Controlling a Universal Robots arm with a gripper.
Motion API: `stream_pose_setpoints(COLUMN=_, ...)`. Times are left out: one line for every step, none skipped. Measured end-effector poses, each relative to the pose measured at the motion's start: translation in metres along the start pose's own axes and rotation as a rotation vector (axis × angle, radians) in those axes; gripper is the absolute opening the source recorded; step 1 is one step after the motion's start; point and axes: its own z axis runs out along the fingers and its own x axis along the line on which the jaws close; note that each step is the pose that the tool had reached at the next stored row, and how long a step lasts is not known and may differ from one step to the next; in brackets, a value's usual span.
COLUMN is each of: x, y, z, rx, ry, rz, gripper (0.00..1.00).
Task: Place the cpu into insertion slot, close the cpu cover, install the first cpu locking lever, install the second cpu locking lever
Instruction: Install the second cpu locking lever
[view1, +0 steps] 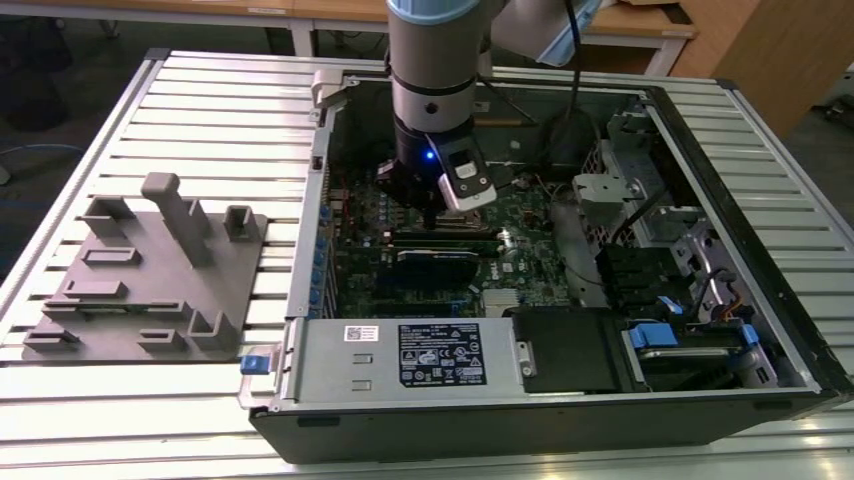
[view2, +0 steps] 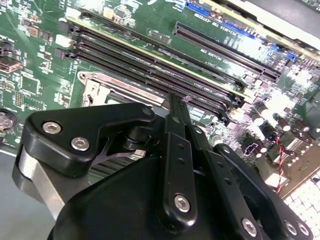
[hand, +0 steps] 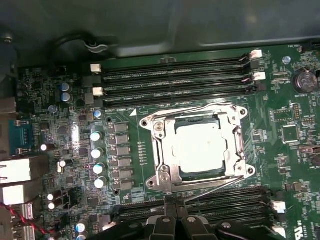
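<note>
Silver-grey, the cpu (hand: 203, 147) lies flat in the slot (hand: 156, 150), and the cover (hand: 235, 145) is down around it, its cut-out framing the chip's top. A thin lever (hand: 212, 186) lies slanted along the socket edge nearest the gripper (hand: 172, 206); whether it is hooked home I cannot tell. My reading is that placing and covering are done and the lever work is in hand.

In the first wrist view the gripper's fingers are drawn together to a narrow point with nothing visibly between them, the tip just short of that near socket edge and over the memory slots (hand: 220, 197) on that side. In the exterior view the gripper (view1: 430, 215) hangs straight down inside the open case (view1: 747, 250), low over the board (view1: 534, 265).

A lever move calls for a fine, low push: the wire is thin and sits close to the cover's frame, so the tip must catch the wire alone and not ride onto the chip.

Room is tight. Memory slots flank the socket on the gripper's side and beyond it, a row of capacitors (hand: 97, 152) stands to one flank, and the case walls close in around the arm. Straight up is the free way out.
</note>
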Motion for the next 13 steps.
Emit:
stream_pose_setpoints(x=0.0010, y=-0.0001, z=0.0003, rx=0.0000, ry=0.0000, rz=0.000, gripper=0.11)
stream_pose_setpoints(x=0.0019, y=-0.0003, z=0.0007, rx=0.0001, ry=0.0001, rz=0.000, gripper=0.11)
stream_pose_setpoints(x=0.0026, y=-0.0004, z=0.0015, rx=0.0000, ry=0.0000, rz=0.000, gripper=0.11)
stream_pose_setpoints(x=0.0034, y=-0.0005, z=0.0023, rx=0.0000, ry=0.0000, rz=0.000, gripper=0.11)
stream_pose_setpoints(x=0.0040, y=-0.0006, z=0.0030, rx=0.0001, ry=0.0000, rz=0.000, gripper=0.11)
stream_pose_setpoints(x=0.0043, y=-0.0007, z=0.0034, rx=0.0001, ry=0.0001, rz=0.000, gripper=0.11)
stream_pose_setpoints(x=0.0043, y=-0.0008, z=0.0034, rx=0.0002, ry=0.0001, rz=0.000, gripper=0.11)
stream_pose_setpoints(x=0.0043, y=-0.0007, z=0.0034, rx=0.0002, ry=0.0001, rz=0.000, gripper=0.11)
stream_pose_setpoints(x=0.0043, y=-0.0007, z=0.0034, rx=0.0002, ry=0.0001, rz=0.000, gripper=0.11)
stream_pose_setpoints(x=0.0044, y=-0.0008, z=0.0034, rx=-0.0010, ry=0.0003, rz=0.000, gripper=0.11)
stream_pose_setpoints(x=0.0044, y=-0.0010, z=0.0035, rx=-0.0074, ry=0.0009, rz=0.000, gripper=0.11)
stream_pose_setpoints(x=0.0044, y=-0.0013, z=0.0035, rx=-0.0118, ry=0.0014, rz=0.001, gripper=0.11)
stream_pose_setpoints(x=0.0043, y=-0.0016, z=0.0035, rx=-0.0129, ry=0.0015, rz=0.001, gripper=0.11)
